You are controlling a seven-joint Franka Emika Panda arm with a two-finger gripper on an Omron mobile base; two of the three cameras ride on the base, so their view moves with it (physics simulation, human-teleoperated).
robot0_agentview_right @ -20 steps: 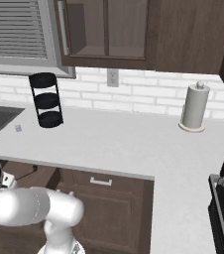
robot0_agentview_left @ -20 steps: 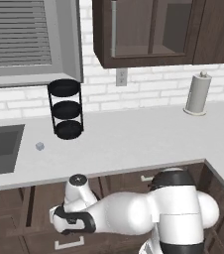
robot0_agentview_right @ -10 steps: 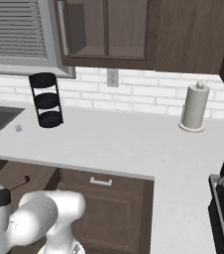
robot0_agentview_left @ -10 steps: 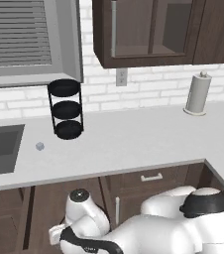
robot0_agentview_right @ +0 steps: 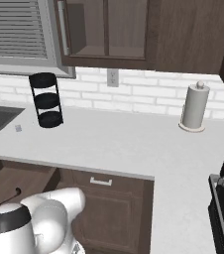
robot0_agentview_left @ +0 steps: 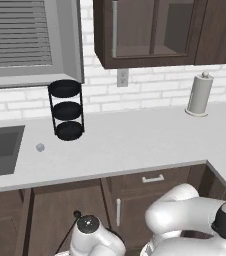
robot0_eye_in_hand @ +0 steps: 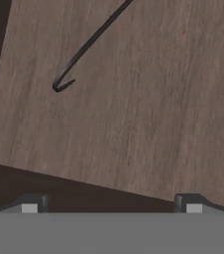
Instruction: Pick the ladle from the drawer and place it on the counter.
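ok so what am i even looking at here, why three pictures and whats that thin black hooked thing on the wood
It is one rendered kitchen seen by three cameras. Two ride on the base of a white robot arm and look over the long light grey countertop, from the arm's left and from its right. On it stand a black three-tier rack and a grey paper-towel holder. The third camera sits on the hand and looks down into the open dark-brown wooden drawer. The hooked thing is the handle end of a thin black ladle lying on the drawer floor. The two-finger gripper is open and holds nothing.
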